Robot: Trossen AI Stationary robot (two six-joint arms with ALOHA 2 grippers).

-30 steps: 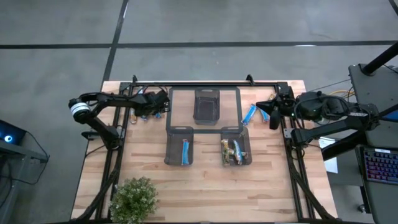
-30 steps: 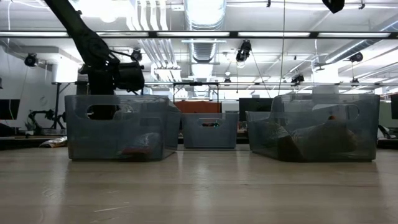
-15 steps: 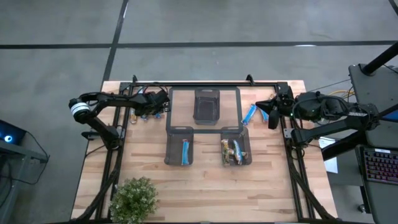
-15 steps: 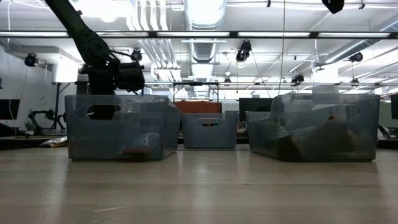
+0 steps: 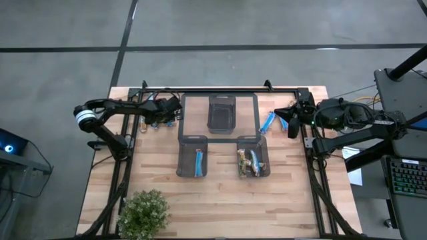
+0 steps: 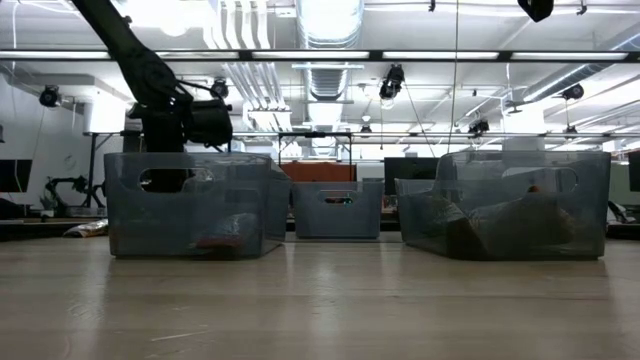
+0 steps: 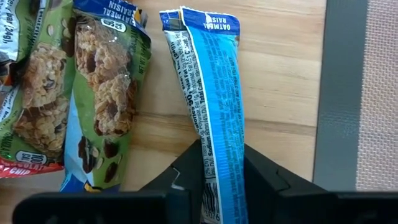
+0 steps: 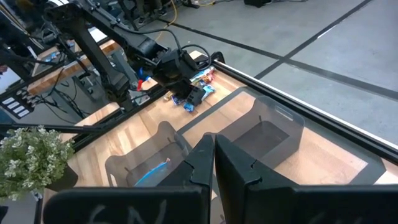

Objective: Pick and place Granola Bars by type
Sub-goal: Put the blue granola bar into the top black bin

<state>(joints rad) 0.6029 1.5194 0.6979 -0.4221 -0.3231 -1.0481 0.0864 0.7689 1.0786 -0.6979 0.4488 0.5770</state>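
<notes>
I see the wooden table (image 5: 220, 193) on grey floor, clear wood at lower centre, my left gripper (image 7: 221, 180) at upper left clamping a blue bar (image 7: 211, 106) beside green bars (image 7: 109, 81), apparently near a bin (image 5: 222, 112), while the right gripper (image 8: 213, 158) is closed, empty.

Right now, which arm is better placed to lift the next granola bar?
Left. Its claw already closes on a blue granola bar beside the pile; the right claw hangs shut to the right of the bins.
</notes>
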